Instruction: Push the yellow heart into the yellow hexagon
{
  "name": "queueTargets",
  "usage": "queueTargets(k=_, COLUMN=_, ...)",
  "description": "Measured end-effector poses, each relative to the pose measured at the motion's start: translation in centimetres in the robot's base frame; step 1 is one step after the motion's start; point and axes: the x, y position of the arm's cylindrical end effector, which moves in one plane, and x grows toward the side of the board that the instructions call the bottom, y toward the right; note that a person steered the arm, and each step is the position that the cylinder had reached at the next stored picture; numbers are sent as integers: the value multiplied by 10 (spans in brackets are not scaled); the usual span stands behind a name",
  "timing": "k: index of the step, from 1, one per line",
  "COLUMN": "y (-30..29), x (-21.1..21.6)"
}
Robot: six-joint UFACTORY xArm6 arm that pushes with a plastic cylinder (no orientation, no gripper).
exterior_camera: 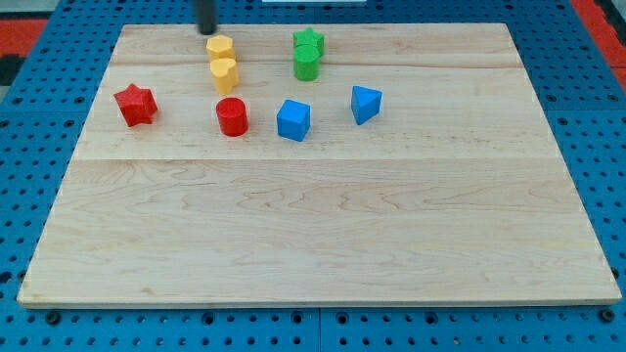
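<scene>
The yellow hexagon [220, 47] sits near the view's top, left of centre. The yellow heart [224, 73] lies directly below it, and the two touch. My dark rod comes down from the view's top edge. Its tip [207, 31] is just above and slightly left of the yellow hexagon, close to it. I cannot tell whether the tip touches the hexagon.
A green star [308, 41] and a second green block [306, 65] stand touching, right of the yellow pair. A red star [135, 105], a red cylinder [232, 116], a blue cube [292, 119] and a blue wedge-like block [365, 103] lie in a row below. The wooden board [313, 235] rests on a blue pegboard.
</scene>
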Motion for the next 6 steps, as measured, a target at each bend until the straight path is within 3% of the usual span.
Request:
queueTargets(k=1, y=-13, x=56)
queueTargets(k=3, y=49, x=136)
queueTargets(k=4, y=58, x=156)
queueTargets(k=6, y=71, x=121)
